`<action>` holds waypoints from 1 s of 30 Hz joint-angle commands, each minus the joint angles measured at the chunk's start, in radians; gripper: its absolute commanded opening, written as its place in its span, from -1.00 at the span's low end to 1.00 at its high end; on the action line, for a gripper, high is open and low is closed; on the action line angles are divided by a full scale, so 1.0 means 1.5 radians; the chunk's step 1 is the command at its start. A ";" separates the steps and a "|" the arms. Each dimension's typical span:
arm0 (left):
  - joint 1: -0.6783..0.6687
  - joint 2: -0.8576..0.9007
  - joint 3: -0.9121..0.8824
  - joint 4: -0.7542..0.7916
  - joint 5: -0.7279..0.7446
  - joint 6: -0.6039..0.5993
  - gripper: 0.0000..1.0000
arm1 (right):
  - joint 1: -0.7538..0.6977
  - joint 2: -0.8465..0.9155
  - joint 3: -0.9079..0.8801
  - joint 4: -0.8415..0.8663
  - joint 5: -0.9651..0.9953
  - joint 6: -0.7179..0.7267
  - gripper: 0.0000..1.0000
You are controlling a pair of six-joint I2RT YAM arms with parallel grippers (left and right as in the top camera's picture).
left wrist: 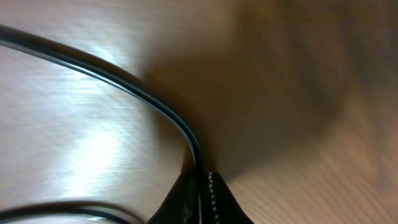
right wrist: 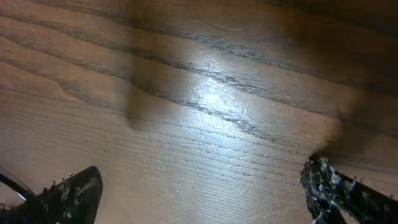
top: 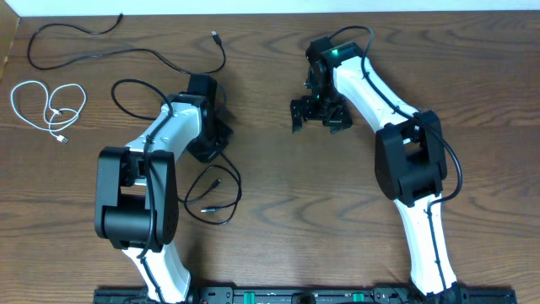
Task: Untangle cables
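The three cables lie apart on the wooden table. The white cable (top: 49, 105) is coiled in loops at the far left. One black cable (top: 126, 49) runs along the back left. The second black cable (top: 218, 196) loops at both sides of my left arm. My left gripper (top: 209, 150) is low on the table and shut on this second black cable (left wrist: 149, 99), which curves into the closed jaws (left wrist: 200, 186). My right gripper (top: 319, 115) is open and empty over bare wood, with its fingers wide apart (right wrist: 202, 190).
The table's left edge (top: 7, 59) is close to the white cable. Thicker black wires run along both arms. A black rail (top: 278, 295) lies along the front edge.
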 commanded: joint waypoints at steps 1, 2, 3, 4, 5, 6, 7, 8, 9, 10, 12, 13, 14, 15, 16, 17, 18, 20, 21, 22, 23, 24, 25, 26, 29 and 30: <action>-0.003 -0.028 -0.018 0.020 0.148 0.122 -0.85 | 0.005 0.005 -0.003 0.004 -0.002 0.004 0.99; -0.003 -0.048 -0.018 0.022 0.165 0.133 -0.85 | 0.005 0.005 -0.003 0.004 -0.002 0.004 0.99; -0.003 -0.069 -0.018 0.023 0.179 0.140 -0.85 | 0.005 0.005 -0.003 0.004 -0.002 0.004 0.99; -0.003 -0.092 -0.018 0.026 0.193 0.148 -0.86 | 0.005 0.005 -0.003 0.004 -0.002 0.004 0.98; -0.003 -0.114 -0.018 0.032 0.205 0.155 -0.85 | 0.005 0.005 -0.003 0.004 -0.002 0.004 0.98; -0.003 -0.137 -0.018 0.038 0.218 0.162 -0.86 | 0.005 0.005 -0.003 0.004 -0.002 0.004 0.99; -0.003 -0.163 -0.018 0.044 0.226 0.162 -0.85 | 0.005 0.005 -0.003 0.004 -0.002 0.004 0.98; -0.002 -0.187 -0.018 0.048 0.228 0.162 -0.85 | 0.005 0.005 -0.003 0.004 -0.002 0.004 0.99; -0.001 -0.212 -0.018 0.051 0.228 0.162 -0.86 | 0.005 0.005 -0.003 0.004 -0.002 0.004 0.99; 0.000 -0.233 -0.018 0.053 0.228 0.162 -0.85 | 0.005 0.005 -0.003 0.004 -0.002 0.004 0.99; 0.007 -0.283 -0.018 0.052 0.228 0.162 -0.85 | 0.005 0.005 -0.003 0.004 -0.002 0.004 0.99; 0.010 -0.298 -0.018 0.052 0.229 0.162 -0.86 | 0.005 0.005 -0.003 0.004 -0.002 0.004 0.98; 0.015 -0.312 -0.018 0.052 0.234 0.162 -0.85 | 0.005 0.005 -0.003 0.004 -0.002 0.004 0.98; 0.020 -0.325 -0.018 0.052 0.239 0.161 -0.85 | 0.005 0.005 -0.003 0.004 -0.002 0.004 0.98; 0.027 -0.338 -0.018 0.052 0.245 0.161 -0.85 | 0.005 0.005 -0.003 0.004 -0.002 0.004 0.98; 0.038 -0.351 -0.018 0.052 0.256 0.161 -0.85 | 0.005 0.005 -0.003 0.004 -0.002 0.004 0.99; 0.048 -0.361 -0.018 0.052 0.266 0.161 -0.86 | 0.005 0.005 -0.003 0.004 -0.002 0.004 0.98; 0.082 -0.384 -0.018 0.052 0.298 0.160 -0.85 | 0.005 0.005 -0.003 0.004 -0.002 0.004 0.99; 0.102 -0.392 -0.018 0.052 0.310 0.159 -0.85 | 0.005 0.005 -0.003 0.004 -0.002 0.004 0.99; 0.120 -0.398 -0.018 0.052 0.320 0.159 -0.86 | 0.005 0.005 -0.003 0.004 -0.002 0.004 0.98; 0.140 -0.404 -0.018 0.050 0.333 0.158 -0.86 | 0.005 0.005 -0.003 0.004 -0.002 0.004 0.99; 0.160 -0.408 -0.018 0.050 0.349 0.156 -0.85 | 0.005 0.005 -0.003 0.004 -0.002 0.004 0.99; 0.181 -0.411 -0.018 0.050 0.368 0.156 -0.85 | 0.005 0.005 -0.003 0.004 -0.002 0.004 0.99; 0.217 -0.414 -0.018 0.050 0.400 0.156 -0.85 | 0.005 0.005 -0.003 0.004 -0.002 0.004 0.99; 0.284 -0.414 -0.018 0.045 0.444 0.151 -0.85 | 0.005 0.005 -0.003 0.004 -0.002 0.004 0.99; 0.307 -0.414 -0.018 0.037 0.447 0.142 -0.86 | 0.005 0.005 -0.003 0.004 -0.002 0.004 0.98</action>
